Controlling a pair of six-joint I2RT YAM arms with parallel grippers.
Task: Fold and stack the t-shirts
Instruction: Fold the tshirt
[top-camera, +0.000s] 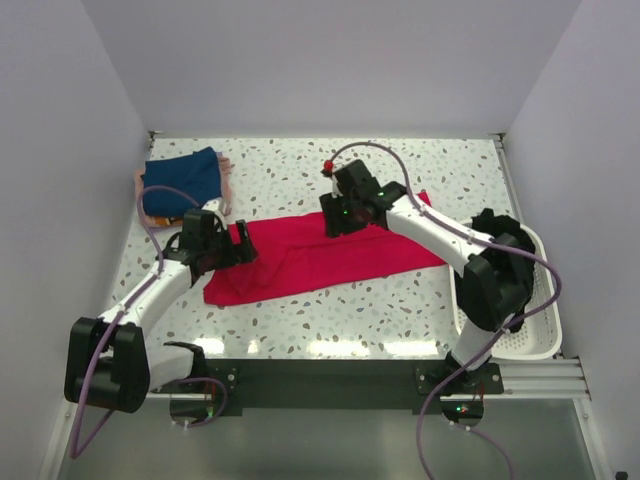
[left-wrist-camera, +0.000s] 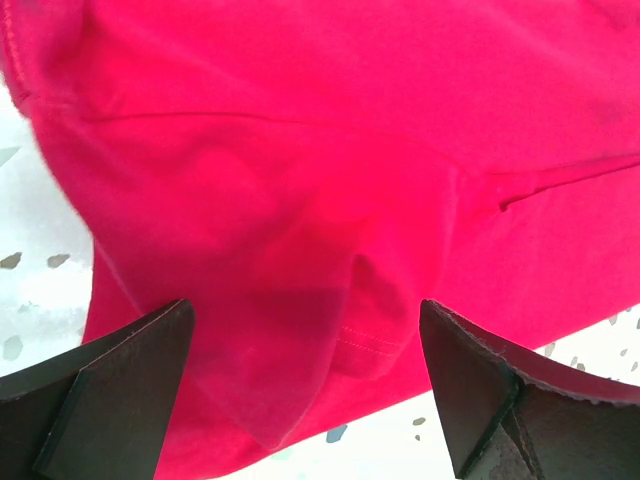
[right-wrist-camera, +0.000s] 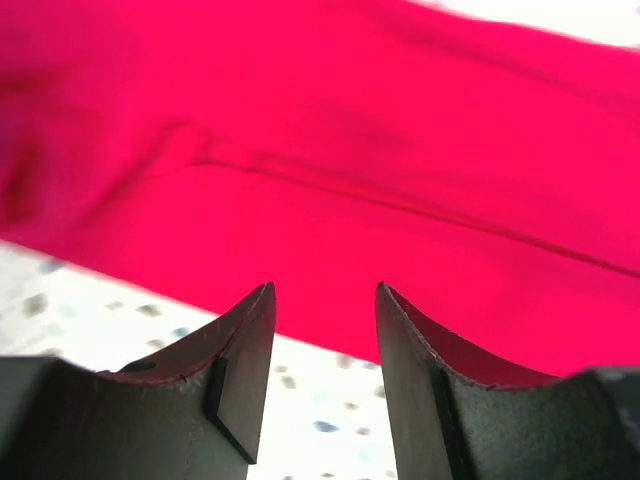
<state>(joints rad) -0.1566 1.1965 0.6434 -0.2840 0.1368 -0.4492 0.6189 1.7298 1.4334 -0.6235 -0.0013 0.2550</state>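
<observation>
Red t-shirt (right-wrist-camera: 400, 150) on speckled table (right-wrist-camera: 70, 300), fingers (right-wrist-camera: 242, 360) parted near its edge

A robotics lab test cell is indicated: a speckled table (top-camera: 400, 165) is enclosed on three sides by plain white walls (top-camera: 330, 60), and a left arm (top-camera: 150, 290) and a right arm (top-camera: 440, 235), trailed by purple cables (top-camera: 90, 400), are bolted to a black rail (top-camera: 330, 378) at its near edge.

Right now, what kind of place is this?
Probably a robot lab booth: plain walls box in a speckled table, a left arm and right arm bolt to its edge, and a red t-shirt lies on it.
</observation>
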